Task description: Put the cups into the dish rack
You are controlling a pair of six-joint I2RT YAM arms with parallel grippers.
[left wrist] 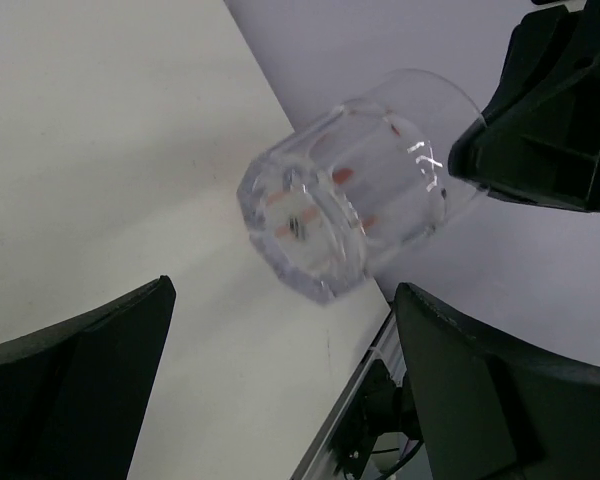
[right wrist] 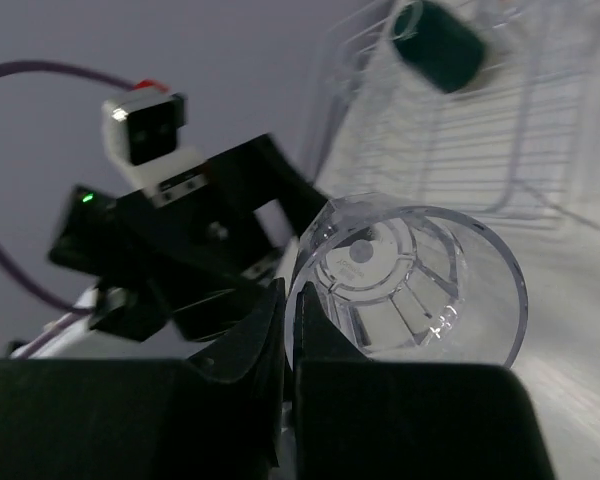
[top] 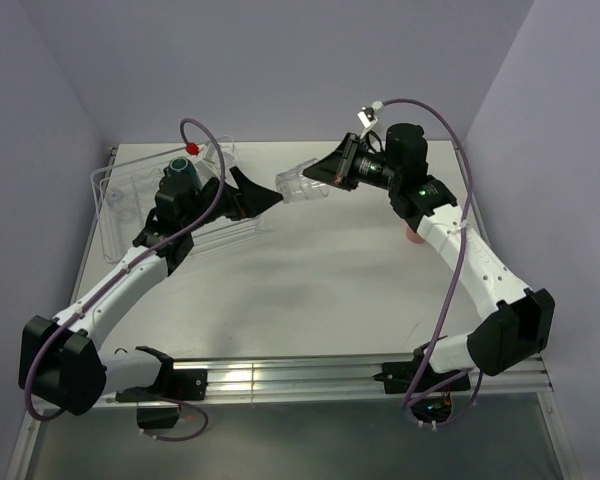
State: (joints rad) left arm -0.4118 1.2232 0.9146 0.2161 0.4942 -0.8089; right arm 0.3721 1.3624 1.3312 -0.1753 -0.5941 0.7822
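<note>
The right gripper (top: pixel 327 177) pinches the rim of a clear tumbler (top: pixel 302 183) (held on its side, above the table (top: pixel 310 290)). The left gripper (top: pixel 270 196) gapes wide just left of it, released, near the dish rack (top: pixel 115 185).

The tumbler (left wrist: pixel 355 185) is clear, glossy and faceted. The dish rack (top: pixel 130 195) looks like transparent ribbed plastic. The table (top: pixel 310 290) is matt white.

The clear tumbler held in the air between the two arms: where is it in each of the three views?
Top external: the tumbler lies sideways above the table's middle, rim pinched by the right gripper.
Left wrist: tumbler at upper centre, base toward the camera.
Right wrist: tumbler at lower centre, mouth toward the camera.
Shared landmark: the open left gripper, facing the tumbler's base; its fingers frame the left wrist view.
</note>
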